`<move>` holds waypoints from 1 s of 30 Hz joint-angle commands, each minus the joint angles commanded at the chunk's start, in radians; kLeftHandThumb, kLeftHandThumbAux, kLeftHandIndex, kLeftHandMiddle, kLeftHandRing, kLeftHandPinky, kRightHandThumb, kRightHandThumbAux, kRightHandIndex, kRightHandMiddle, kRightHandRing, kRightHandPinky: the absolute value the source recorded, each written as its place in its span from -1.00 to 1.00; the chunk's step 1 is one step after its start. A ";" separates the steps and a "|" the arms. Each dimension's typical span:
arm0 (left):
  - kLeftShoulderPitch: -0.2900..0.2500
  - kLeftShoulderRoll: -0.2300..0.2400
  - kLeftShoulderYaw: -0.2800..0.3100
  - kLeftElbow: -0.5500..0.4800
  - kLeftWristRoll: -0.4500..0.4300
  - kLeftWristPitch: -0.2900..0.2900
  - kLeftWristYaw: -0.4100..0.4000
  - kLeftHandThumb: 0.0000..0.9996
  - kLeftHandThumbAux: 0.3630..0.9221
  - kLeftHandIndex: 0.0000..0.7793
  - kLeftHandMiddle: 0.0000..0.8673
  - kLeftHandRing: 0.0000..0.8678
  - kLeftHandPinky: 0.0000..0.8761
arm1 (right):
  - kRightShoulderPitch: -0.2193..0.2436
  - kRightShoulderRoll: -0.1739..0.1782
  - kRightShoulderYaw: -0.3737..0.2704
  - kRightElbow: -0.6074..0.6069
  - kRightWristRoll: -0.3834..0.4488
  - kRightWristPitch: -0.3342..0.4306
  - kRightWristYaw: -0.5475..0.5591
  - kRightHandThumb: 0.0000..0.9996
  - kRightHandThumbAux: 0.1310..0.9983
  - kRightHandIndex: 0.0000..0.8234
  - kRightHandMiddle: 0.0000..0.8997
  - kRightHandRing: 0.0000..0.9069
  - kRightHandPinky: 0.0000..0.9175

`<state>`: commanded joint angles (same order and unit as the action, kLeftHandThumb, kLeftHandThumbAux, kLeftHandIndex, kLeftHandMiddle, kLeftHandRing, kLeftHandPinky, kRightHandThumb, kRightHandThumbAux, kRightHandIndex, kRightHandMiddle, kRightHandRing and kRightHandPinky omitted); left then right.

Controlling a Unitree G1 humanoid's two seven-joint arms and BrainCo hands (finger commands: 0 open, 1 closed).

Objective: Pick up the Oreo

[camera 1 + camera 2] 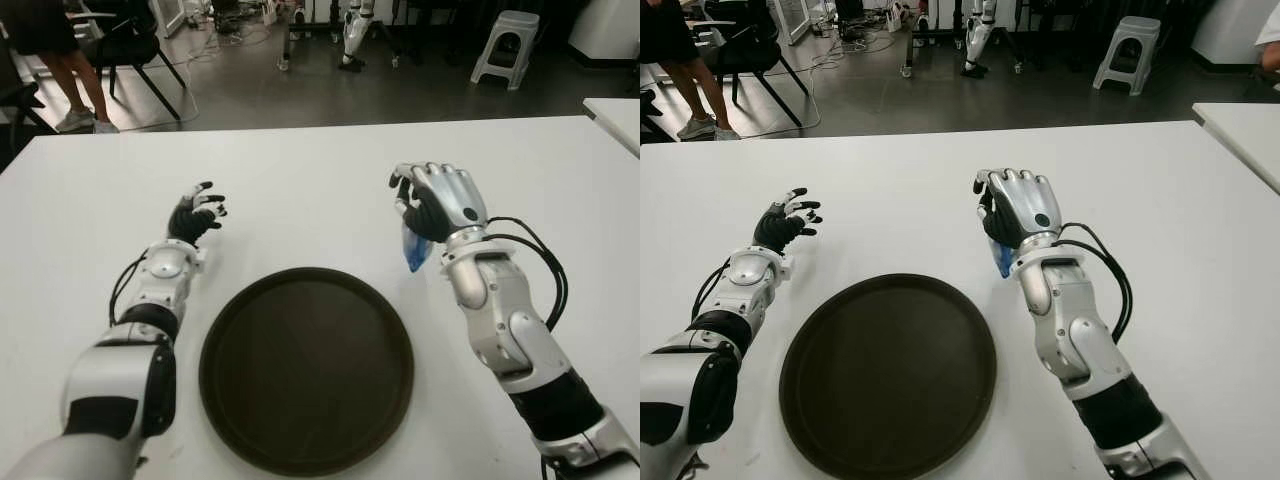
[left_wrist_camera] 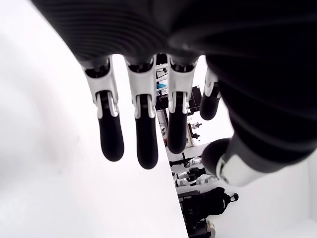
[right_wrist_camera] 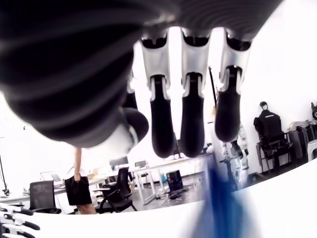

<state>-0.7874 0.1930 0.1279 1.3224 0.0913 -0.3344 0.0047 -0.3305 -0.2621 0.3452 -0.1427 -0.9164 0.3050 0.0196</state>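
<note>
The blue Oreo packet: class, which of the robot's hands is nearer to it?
Right. The right hand is open above the Oreo packet, which is below its palm. The left hand is open, across the table, beyond the far-left side of the tray.

We are reading no text, label, brand or number anywhere: the blue packet at centre right is showing no legible print, and the brown tray is plain.
</note>
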 joint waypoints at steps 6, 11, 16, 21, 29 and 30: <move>-0.001 -0.004 0.003 0.000 -0.004 0.000 -0.005 -0.10 0.08 -0.65 -0.37 -0.24 -0.14 | 0.008 0.000 -0.008 -0.017 0.005 -0.015 -0.004 0.38 0.40 0.01 0.17 0.19 0.23; -0.001 -0.006 0.004 0.001 -0.005 0.000 -0.005 -0.09 0.05 -0.65 -0.37 -0.24 -0.14 | 0.014 0.000 -0.009 -0.020 0.019 -0.045 -0.007 0.38 0.40 0.01 0.20 0.23 0.25; -0.001 -0.009 0.003 0.002 -0.002 -0.002 0.002 -0.08 0.03 -0.66 -0.36 -0.23 -0.12 | 0.022 0.034 0.025 -0.022 0.019 -0.070 -0.025 0.38 0.40 0.01 0.30 0.36 0.35; 0.000 -0.013 0.009 0.001 -0.009 -0.005 -0.006 -0.02 -0.02 -0.65 -0.36 -0.22 -0.10 | 0.025 0.059 0.057 -0.033 0.015 -0.097 -0.033 0.38 0.40 0.01 0.34 0.39 0.37; 0.002 -0.009 0.001 0.000 0.001 -0.011 -0.005 -0.06 -0.08 -0.65 -0.36 -0.22 -0.10 | 0.032 0.068 0.080 -0.054 0.019 -0.141 -0.016 0.38 0.40 0.01 0.22 0.24 0.24; 0.002 -0.009 0.000 0.001 0.002 -0.011 -0.004 -0.07 -0.08 -0.65 -0.36 -0.23 -0.10 | 0.033 0.067 0.080 -0.054 0.021 -0.145 -0.015 0.38 0.40 0.01 0.20 0.23 0.25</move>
<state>-0.7853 0.1839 0.1280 1.3230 0.0932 -0.3458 0.0004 -0.2975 -0.1949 0.4249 -0.1969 -0.8953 0.1598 0.0046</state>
